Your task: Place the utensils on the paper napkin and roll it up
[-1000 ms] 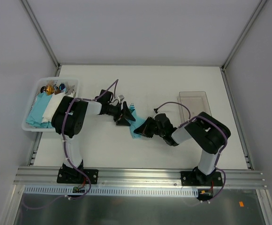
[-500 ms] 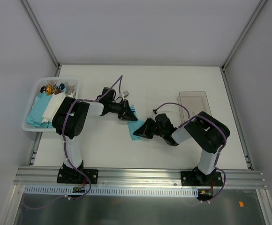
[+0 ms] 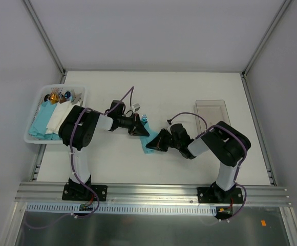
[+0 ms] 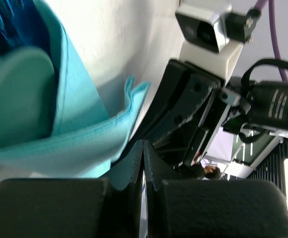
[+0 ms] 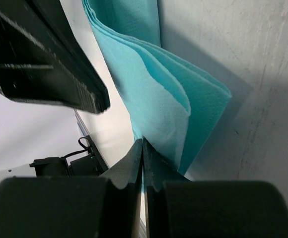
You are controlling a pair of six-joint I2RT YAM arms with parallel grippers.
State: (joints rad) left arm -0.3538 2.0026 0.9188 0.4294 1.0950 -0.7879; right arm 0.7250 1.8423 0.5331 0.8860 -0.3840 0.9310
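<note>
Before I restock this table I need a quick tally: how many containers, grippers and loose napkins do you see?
Containers: 2, white basket and clear tray.
Grippers: 2, left gripper and right gripper.
Loose napkins: 1, the paper napkin between them.
Total: 5.

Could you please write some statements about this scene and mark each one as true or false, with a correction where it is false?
1. The left gripper and the right gripper are both shut. True.
2. The napkin lies flat and unfolded. False: it is folded into layers.
3. The right gripper pinches the napkin. True.
4. The basket stands at the table's right edge. False: it is at the left edge; a clear tray is on the right.
5. The basket holds teal bundles. True.
</note>
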